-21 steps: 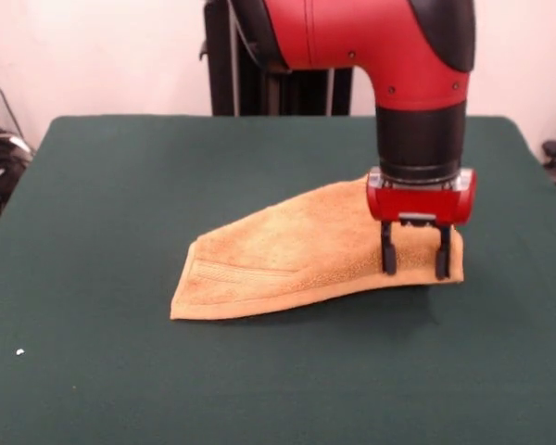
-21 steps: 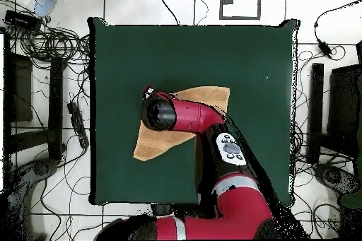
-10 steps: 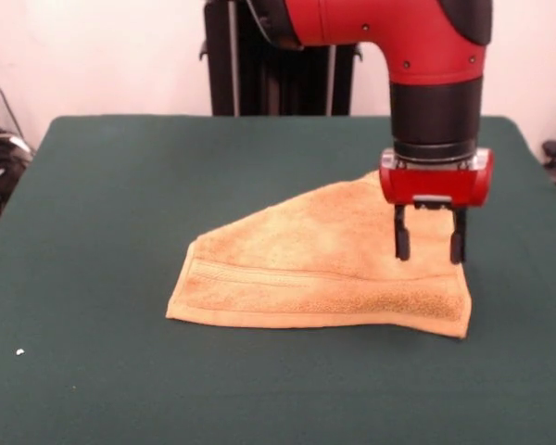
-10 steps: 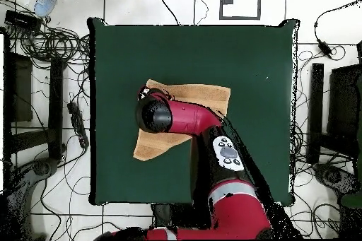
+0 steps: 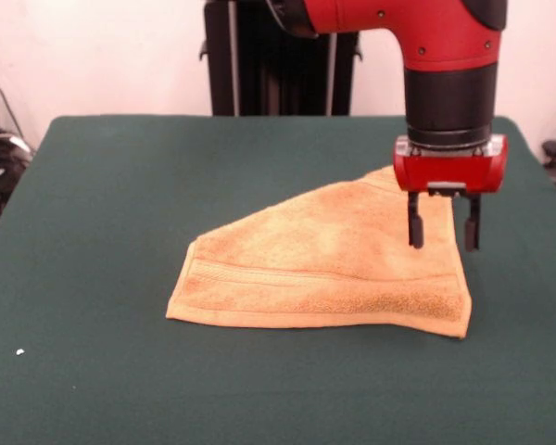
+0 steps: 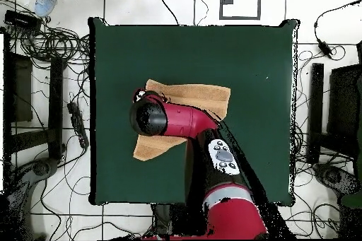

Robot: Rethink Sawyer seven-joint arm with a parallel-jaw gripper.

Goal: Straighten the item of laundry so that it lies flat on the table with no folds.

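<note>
Terry towel lay on the green table, roughly mid-table, nearer my side in the overhead view. Not square yet: outline read as a lopsided wedge in front view, wide ribbed band along the camera-side edge, narrowing up toward the corner under my arm. My read was that one part was doubled under or over, so the fold wasn't out.

My tool hung above the towel's corner on the front view's right, fingers spread apart, nothing between them, tips clear of the cloth. Empty and open there made sense: that corner looked like the spot to work from, and parted fingers were ready to come down on an edge.

Overhead, my arm covered the tool and part of the towel, so I couldn't tell how the cloth lay under it.

Judgement: task partly done. Next move probably needed a pinch on the folded layer only, then a pull outward. Risk: grabbing both layers and dragging the whole towel.
</note>
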